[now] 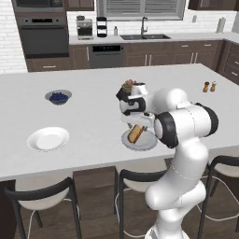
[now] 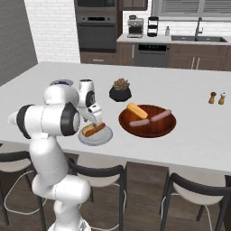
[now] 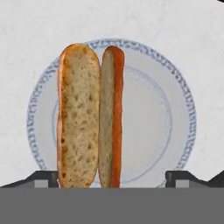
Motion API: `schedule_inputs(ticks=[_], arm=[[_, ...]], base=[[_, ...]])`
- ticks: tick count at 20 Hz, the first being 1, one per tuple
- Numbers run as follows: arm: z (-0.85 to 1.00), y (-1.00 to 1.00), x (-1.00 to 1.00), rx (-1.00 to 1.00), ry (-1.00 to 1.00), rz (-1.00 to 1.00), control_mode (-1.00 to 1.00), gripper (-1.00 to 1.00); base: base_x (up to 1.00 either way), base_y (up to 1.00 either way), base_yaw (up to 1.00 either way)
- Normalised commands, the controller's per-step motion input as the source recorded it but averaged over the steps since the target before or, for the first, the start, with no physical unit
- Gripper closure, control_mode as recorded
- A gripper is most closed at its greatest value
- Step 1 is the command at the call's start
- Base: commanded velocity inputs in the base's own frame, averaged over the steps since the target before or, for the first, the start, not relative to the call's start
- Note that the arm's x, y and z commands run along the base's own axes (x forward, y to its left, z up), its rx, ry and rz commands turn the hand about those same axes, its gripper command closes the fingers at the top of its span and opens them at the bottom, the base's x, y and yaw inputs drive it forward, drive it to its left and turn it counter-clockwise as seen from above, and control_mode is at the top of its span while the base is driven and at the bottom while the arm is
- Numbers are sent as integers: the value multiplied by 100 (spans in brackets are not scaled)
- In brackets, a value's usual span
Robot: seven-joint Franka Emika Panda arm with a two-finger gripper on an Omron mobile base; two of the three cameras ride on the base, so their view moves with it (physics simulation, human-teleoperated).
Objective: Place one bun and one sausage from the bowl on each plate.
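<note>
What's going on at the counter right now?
The arm's gripper hangs over the grey plate with its jaws wide apart, holding nothing. A split bun lies on that plate. The white plate is bare, and the bowl holds another bun and two sausages.

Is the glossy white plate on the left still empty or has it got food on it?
Empty. The glossy white round plate shows a bare surface, while the flatter grey plate holds a golden-tan bun.

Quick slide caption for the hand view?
Open gripper above the grey plate, a split bun lying on it.
</note>
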Motion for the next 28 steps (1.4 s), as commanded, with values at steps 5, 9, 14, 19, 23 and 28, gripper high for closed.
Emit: schedule_inputs(ticks=[5,9,14,19,23,28], arm=[[59,-80,-48,0,-27,0,-100,-100],[70,-100,-21,0,-25,0,-100,-100],[32,-100,35,0,3,-4,-100,-100],[-14,-95,100,0,16,-4,-100,-100],[-65,-35,98,0,4,1,-100,-100],[-63,-10,96,0,4,0,-100,-100]], base=[[0,0,0],[0,0,0],[0,0,0],[0,0,0],[0,0,0],[0,0,0]])
